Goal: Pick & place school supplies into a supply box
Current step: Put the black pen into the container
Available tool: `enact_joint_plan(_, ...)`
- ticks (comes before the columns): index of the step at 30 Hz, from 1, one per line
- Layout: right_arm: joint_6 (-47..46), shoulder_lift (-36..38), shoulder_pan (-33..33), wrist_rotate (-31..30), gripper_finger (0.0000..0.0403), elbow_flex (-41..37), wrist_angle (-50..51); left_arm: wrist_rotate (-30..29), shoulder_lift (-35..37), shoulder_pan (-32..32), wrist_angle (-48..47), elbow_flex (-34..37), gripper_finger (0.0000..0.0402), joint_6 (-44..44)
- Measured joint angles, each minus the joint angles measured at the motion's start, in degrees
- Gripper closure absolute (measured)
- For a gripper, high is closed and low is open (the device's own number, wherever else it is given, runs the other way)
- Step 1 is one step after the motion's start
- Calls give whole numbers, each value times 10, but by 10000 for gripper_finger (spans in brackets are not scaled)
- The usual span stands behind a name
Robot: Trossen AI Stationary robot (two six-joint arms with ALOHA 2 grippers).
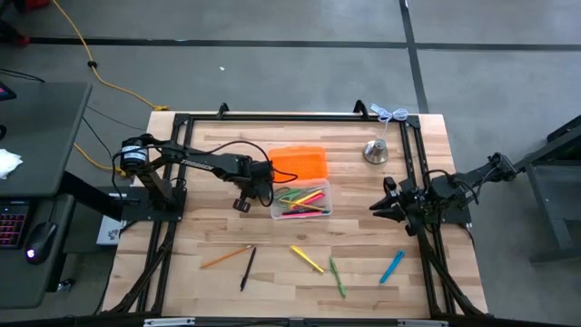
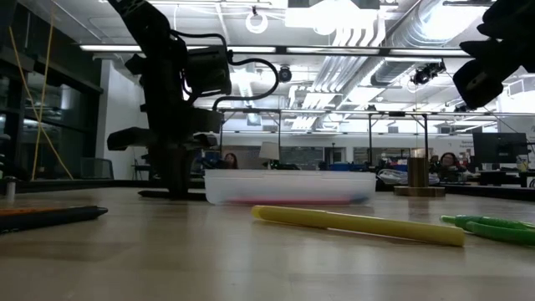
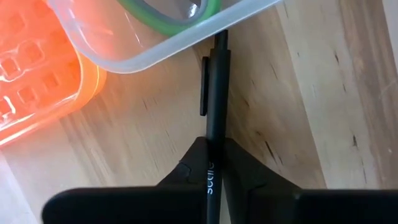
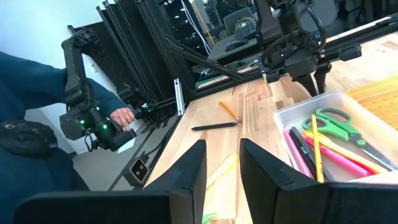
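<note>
Left tool [image 3: 214,171] is pinching a black pen [image 3: 216,106] just beside the supply box [image 1: 301,212], so this pen is not yet in. Inside, scissors [image 4: 339,124] and several pens are lying; five supplies are waiting on the table [image 1: 272,272]. Right tool [image 4: 222,163] is hanging part-open, empty.

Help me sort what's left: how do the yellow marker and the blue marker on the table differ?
The yellow marker lies centrally, the blue marker nearer the right arm. Yellow slants one way, blue the opposite. Both lie flat outside the supply box.
</note>
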State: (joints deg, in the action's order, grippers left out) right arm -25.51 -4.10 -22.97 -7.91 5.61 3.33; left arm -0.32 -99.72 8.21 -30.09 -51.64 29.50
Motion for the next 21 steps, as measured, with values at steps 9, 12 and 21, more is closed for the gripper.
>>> enact_joint_plan(9, 0, 0, 0, 10, 329, 0, -2, -5, 1, 0, -20, -1, 354, 0)
enact_joint_plan(12, 0, 0, 0, 10, 329, 0, -2, -9, 6, 0, -25, -1, 354, -1)
enact_joint_plan(21, 0, 0, 0, 10, 329, 0, -2, -32, 31, 0, -83, 1, 355, 0)
